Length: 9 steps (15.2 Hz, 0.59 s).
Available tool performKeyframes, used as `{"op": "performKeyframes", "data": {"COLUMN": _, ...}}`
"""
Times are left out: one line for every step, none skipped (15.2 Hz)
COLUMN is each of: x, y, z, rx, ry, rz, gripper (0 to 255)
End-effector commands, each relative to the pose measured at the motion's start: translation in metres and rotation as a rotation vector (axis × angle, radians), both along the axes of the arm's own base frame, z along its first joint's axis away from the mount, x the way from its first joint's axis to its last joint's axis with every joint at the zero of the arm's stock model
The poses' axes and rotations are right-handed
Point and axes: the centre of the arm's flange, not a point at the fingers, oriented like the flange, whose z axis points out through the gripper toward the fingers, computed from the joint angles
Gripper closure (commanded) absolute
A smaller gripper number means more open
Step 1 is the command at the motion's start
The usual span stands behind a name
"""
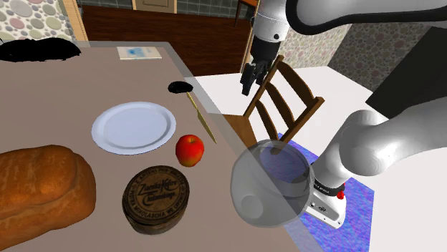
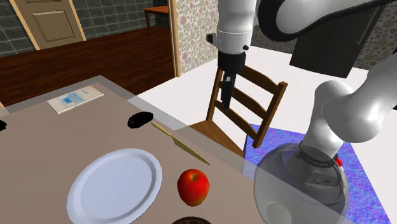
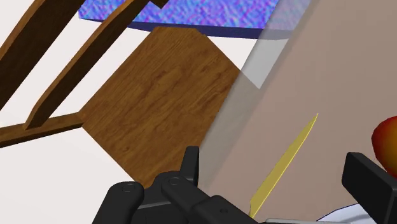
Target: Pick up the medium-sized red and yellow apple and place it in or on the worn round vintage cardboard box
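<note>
I have the claw with its fingers apart and nothing between them. It hangs by the wooden chair, well apart from the white plate. The red and yellow apple rests on the worktop just beside the plate, on its chair side. The round brown box, lettered on its lid, stands near the plate, close to the apple but not touching it. A gold-bladed knife lies between plate and chair.

White plate, yellow knife, brown bread loaf on table; wooden chair beside it.
</note>
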Motion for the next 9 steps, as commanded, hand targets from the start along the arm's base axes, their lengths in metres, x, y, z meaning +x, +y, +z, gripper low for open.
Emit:
{"op": "performKeyframes", "data": {"x": 0.006, "y": 0.022, "z": -0.008, "rx": 0.013, "ry": 0.003, "rz": 0.01, "gripper": 0}}
{"op": "performKeyframes", "data": {"x": 0.009, "y": 0.034, "z": -0.013, "rx": 0.018, "ry": 0.005, "rz": 0.015, "gripper": 0}}
{"op": "performKeyframes", "data": {"x": 0.012, "y": 0.045, "z": -0.017, "rx": 0.024, "ry": 0.006, "rz": 0.02, "gripper": 0}}
{"op": "performKeyframes", "data": {"x": 0.016, "y": 0.056, "z": -0.021, "rx": 0.029, "ry": 0.008, "rz": 0.025, "gripper": 0}}
{"op": "performKeyframes", "data": {"x": 0.019, "y": 0.068, "z": -0.025, "rx": 0.035, "ry": 0.01, "rz": 0.03, "gripper": 0}}
{"op": "performKeyframes", "data": {"x": 0.022, "y": 0.079, "z": -0.029, "rx": 0.041, "ry": 0.011, "rz": 0.035, "gripper": 0}}
{"op": "performKeyframes", "data": {"x": 0.025, "y": 0.09, "z": -0.033, "rx": 0.046, "ry": 0.013, "rz": 0.04, "gripper": 0}}
{"op": "performKeyframes", "data": {"x": 0.028, "y": 0.102, "z": -0.037, "rx": 0.052, "ry": 0.015, "rz": 0.045, "gripper": 0}}
{"op": "performKeyframes", "data": {"x": 0.031, "y": 0.113, "z": -0.041, "rx": 0.058, "ry": 0.016, "rz": 0.05, "gripper": 0}}
